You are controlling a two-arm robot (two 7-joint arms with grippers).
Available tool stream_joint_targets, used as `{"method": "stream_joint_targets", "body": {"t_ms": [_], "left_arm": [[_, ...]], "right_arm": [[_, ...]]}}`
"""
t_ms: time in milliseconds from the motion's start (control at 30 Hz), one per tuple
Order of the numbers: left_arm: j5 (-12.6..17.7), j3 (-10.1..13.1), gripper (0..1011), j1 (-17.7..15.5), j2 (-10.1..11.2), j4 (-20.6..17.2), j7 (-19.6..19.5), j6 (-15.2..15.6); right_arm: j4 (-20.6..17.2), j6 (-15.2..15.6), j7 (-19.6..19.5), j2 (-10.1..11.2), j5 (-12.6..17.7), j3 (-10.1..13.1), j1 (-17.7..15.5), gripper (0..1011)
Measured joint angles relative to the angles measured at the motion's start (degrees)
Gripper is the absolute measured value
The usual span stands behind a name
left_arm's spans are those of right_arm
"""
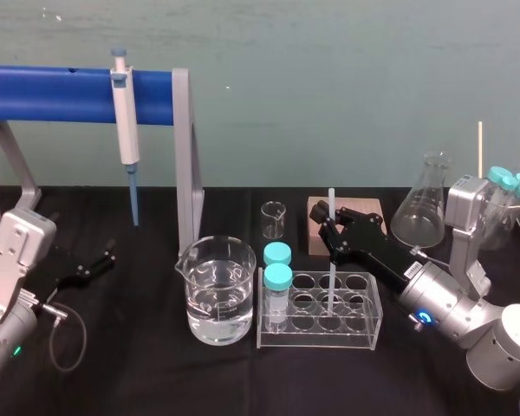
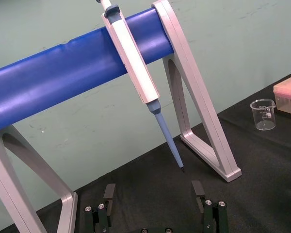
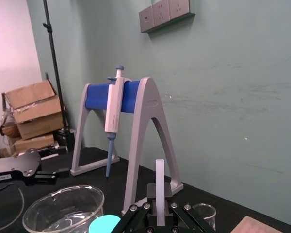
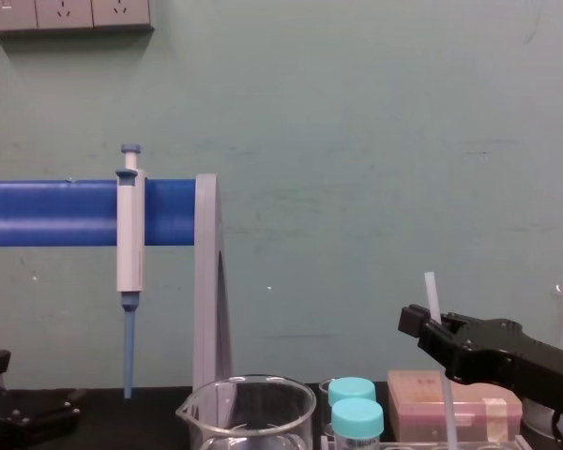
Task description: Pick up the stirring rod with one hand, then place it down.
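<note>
Clamping the stirring rod (image 1: pixel 332 201), the right gripper (image 1: pixel 331 227) should open and let go of it, leaving it in the rack (image 1: pixel 364 338); the left gripper (image 2: pixel 153 190) lies open.

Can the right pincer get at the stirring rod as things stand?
Likely yes: the right pincer sits closed around the stirring rod, which stands upright in the tube rack. Nothing blocks it. The left pincer is parked open, far left.

The stirring rod (image 1: pixel 331 201) (thin, translucent white) stands upright, clamped in the right end effector (image 1: pixel 329 228).
</note>
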Motion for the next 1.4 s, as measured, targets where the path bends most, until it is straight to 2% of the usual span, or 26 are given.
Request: {"method": "stream_joint_targets", "body": {"t_ms": [367, 500, 633, 700, 867, 900, 967, 1233, 1400], "left_arm": [[0.0, 0.0, 1000, 0.0, 0.0, 0.0, 0.0, 0.0], [0.0, 0.0, 1000, 0.0, 0.0, 0.0, 0.0, 0.0], [0.0, 0.0, 1000, 0.0, 0.0, 0.0, 0.0, 0.0], [0.0, 0.0, 1000, 0.0, 0.0, 0.0, 0.0, 0.0], [0.0, 0.0, 1000, 0.0, 0.0, 0.0, 0.0, 0.0], [0.0, 0.0, 1000, 0.0, 0.0, 0.0, 0.0, 0.0], [0.0, 0.0, 1000, 0.0, 0.0, 0.0, 0.0, 0.0], [0.0, 0.0, 1000, 0.0, 0.0, 0.0, 0.0, 0.0], [0.0, 0.0, 1000, 0.0, 0.0, 0.0, 0.0, 0.0]], "right_arm": [[0.0, 0.0, 0.0, 0.0, 0.1, 0.0, 0.0, 67], [0.0, 0.0, 0.1, 0.0, 0.1, 0.0, 0.0, 125], [-0.1, 0.0, 0.1, 0.0, 0.1, 0.0, 0.0, 279], [-0.1, 0.0, 0.1, 0.0, 0.2, 0.0, 0.0, 311], [-0.1, 0.0, 0.2, 0.0, 0.2, 0.0, 0.0, 481], [-0.1, 0.0, 0.2, 0.0, 0.2, 0.0, 0.0, 538], [-0.1, 0.0, 0.2, 0.0, 0.2, 0.0, 0.0, 562], [-0.1, 0.0, 0.3, 0.0, 0.3, 0.0, 0.0, 834], [-0.1, 0.0, 0.3, 0.0, 0.3, 0.0, 0.0, 960]]}}
